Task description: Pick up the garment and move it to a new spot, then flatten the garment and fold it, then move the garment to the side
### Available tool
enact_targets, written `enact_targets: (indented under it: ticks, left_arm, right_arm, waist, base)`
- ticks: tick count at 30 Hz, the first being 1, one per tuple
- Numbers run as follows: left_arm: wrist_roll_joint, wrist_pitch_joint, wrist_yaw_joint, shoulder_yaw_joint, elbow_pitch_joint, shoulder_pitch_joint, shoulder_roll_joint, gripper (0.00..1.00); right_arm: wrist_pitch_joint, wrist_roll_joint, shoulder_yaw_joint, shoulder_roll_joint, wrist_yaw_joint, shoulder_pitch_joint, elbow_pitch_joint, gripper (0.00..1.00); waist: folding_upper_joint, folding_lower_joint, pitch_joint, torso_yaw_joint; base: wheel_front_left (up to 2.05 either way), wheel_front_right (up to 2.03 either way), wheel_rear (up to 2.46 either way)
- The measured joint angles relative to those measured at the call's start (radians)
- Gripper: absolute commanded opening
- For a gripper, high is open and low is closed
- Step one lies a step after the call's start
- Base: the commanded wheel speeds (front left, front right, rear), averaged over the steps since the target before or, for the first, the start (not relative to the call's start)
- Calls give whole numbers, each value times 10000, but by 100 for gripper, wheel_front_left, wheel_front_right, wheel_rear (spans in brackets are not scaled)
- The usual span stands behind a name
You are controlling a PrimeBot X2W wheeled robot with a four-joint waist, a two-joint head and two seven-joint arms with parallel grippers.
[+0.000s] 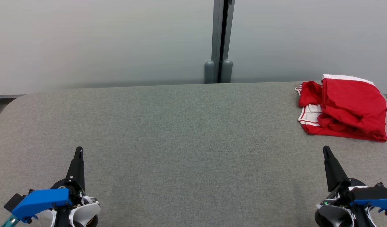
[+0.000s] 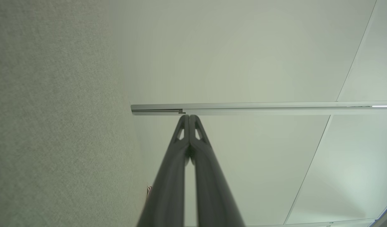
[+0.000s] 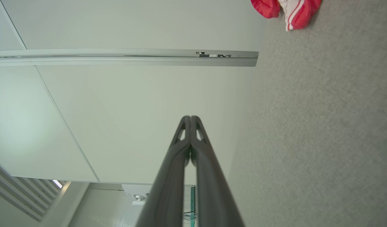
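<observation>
A crumpled red garment (image 1: 347, 108) with white trim lies bunched at the far right of the grey table (image 1: 180, 132), and its edge shows as the red garment (image 3: 287, 11) at the top of the right wrist view. My right gripper (image 1: 326, 149) hangs near the front right, shut and empty, a short way in front of the garment. My left gripper (image 1: 79, 149) rests at the front left, far from the garment, shut with nothing held. In the wrist views the left gripper (image 2: 189, 117) and right gripper (image 3: 190, 118) both show fingers pressed together.
A pale wall stands behind the table, with a grey vertical post (image 1: 219, 41) at the middle back. The table's rounded left corner (image 1: 10, 101) and far edge bound the felt surface. The garment lies close to the right edge.
</observation>
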Motion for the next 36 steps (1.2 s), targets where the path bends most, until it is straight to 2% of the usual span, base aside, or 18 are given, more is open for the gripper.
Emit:
enact_targets:
  ticks: [36]
  left_arm:
    - [0,-2,0,0,0,0,0,0]
  right_arm:
    - [0,0,0,0,0,-2,0,0]
  waist:
    - [-2,0,0,0]
  base:
    - [0,0,0]
